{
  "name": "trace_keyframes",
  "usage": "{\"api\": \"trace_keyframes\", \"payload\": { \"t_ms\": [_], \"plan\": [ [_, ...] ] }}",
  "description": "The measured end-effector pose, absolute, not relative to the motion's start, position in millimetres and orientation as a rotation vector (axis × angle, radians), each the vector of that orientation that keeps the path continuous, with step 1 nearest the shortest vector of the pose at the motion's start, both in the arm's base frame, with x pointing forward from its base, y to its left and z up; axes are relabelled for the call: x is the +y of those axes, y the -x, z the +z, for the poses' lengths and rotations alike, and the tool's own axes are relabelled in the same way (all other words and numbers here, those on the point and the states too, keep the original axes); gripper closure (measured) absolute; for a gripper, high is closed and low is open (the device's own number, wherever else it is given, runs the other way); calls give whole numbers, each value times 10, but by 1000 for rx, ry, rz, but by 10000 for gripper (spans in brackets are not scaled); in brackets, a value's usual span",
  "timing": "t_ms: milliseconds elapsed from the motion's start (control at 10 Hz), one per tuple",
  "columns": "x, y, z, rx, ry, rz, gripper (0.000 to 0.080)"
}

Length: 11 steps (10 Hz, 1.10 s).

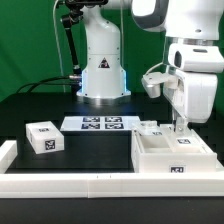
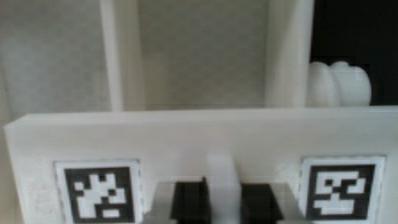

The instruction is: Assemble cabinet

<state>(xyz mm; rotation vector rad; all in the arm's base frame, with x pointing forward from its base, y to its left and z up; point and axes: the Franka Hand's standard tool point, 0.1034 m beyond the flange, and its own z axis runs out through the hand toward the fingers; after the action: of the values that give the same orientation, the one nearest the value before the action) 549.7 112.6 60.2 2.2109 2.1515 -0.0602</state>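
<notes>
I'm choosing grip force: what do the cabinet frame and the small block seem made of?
Cabinet frame: probably matte white plastic; smooth, uniform faces, no grain. Small block: looks the same, matte white, likely plastic, with a printed black-and-white tag.

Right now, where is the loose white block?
The block sits at the exterior view's left, next to the marker board and apart from the cabinet frame at the right.

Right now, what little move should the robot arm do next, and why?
Probably use the gripper to ease the tagged panel into place on the cabinet frame. In the wrist view its fingers seem to be closed on that panel's thin raised handle, and the exterior view shows it down at the frame.
</notes>
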Motion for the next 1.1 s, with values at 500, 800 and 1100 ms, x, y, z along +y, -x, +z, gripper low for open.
{"api": "trace_keyframes", "payload": {
  "t_ms": [500,800,1100],
  "plan": [
    [1122,-5775,605,2139,-2218,-81,731],
    [1106,-5824,597,2170,-2203,-94,731],
    [1106,-5826,604,2166,-2206,-92,731]
  ]
}}
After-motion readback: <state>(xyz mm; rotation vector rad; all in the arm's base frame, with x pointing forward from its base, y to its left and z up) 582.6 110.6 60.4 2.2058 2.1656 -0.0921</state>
